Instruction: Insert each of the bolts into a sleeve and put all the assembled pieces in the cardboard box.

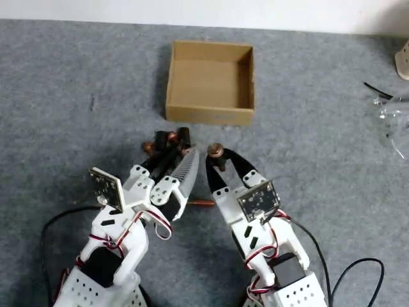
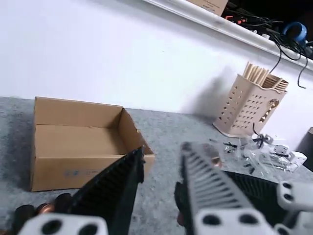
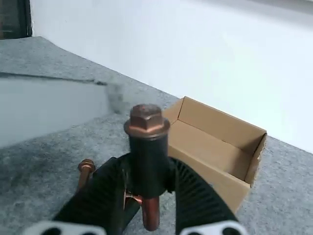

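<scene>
The open cardboard box (image 1: 211,83) lies at the back centre of the grey carpet; its brown walls also face me as the box (image 2: 78,142) and the box (image 3: 215,147). My right gripper (image 1: 217,157) is shut on a black sleeve (image 3: 146,156) with a copper bolt (image 3: 145,120) through it, held upright just in front of the box. My left gripper (image 1: 181,155) stands open beside it, over a pile of bolts and sleeves (image 1: 166,141). Its black and white fingers (image 2: 210,186) hold nothing. A loose bolt (image 1: 201,203) lies between the arms.
A beige slotted holder (image 2: 254,105) and clear plastic bits (image 1: 390,109) sit at the far right. Another copper bolt (image 3: 86,169) lies on the carpet near my right gripper. Black cables (image 1: 358,268) trail at the front edge.
</scene>
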You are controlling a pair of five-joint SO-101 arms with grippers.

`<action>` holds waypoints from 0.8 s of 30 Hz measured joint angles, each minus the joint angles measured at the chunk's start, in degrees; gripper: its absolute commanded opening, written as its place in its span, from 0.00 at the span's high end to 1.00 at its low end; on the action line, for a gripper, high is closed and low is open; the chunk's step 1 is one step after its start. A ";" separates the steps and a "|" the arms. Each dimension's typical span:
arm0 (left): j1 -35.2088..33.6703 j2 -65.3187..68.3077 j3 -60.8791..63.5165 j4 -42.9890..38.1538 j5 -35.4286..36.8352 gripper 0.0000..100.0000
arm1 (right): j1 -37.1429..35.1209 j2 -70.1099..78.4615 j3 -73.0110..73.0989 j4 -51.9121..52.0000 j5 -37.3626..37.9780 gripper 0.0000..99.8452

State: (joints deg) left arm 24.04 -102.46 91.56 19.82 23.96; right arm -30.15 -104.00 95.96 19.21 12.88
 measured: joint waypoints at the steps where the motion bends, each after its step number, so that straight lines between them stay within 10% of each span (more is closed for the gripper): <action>1: 0.00 0.00 0.00 0.00 0.00 0.99 | 0.00 0.00 0.00 0.00 0.00 1.00; 14: -13.89 0.00 2.90 0.00 -0.44 0.99 | 0.00 0.00 0.00 0.00 0.00 1.00; 24: -20.04 0.09 4.48 3.16 -27.78 0.99 | 5.19 0.00 0.00 0.00 -0.09 1.00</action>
State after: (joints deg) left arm 4.00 -102.37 96.04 22.99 -3.82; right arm -24.97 -104.00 95.96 19.21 12.79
